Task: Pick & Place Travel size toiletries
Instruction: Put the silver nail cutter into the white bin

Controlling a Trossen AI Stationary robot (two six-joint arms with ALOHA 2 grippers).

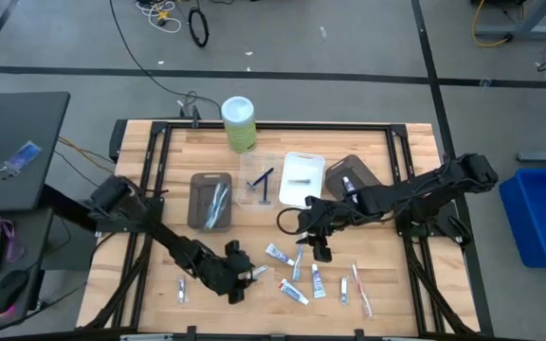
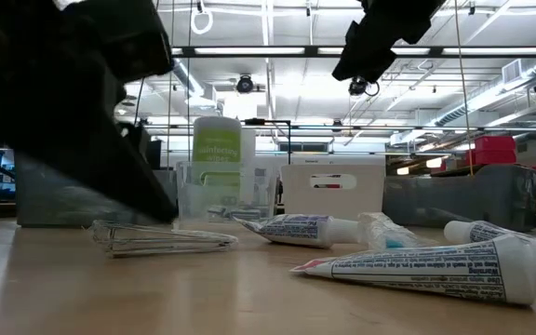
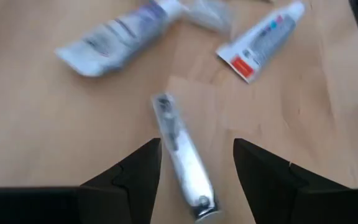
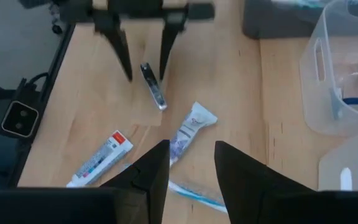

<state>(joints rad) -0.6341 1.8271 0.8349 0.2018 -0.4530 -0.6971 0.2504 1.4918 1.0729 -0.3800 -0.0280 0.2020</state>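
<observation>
Two arms reach in: left gripper open astride a silver clipper; right gripper open, empty, at its 2 o'clock.

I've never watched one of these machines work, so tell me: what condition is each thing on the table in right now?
Left end effector: open, straddling the silver piece.
Silver piece: flat on the table, not gripped.
Right end effector: open, empty, above the tubes.
Green bottle: upright, capped.
Clear tray: holds a blue item.

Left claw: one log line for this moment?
left claw: open, straddling nail clipper on table | right claw: open, empty, over toothpaste tube
</observation>
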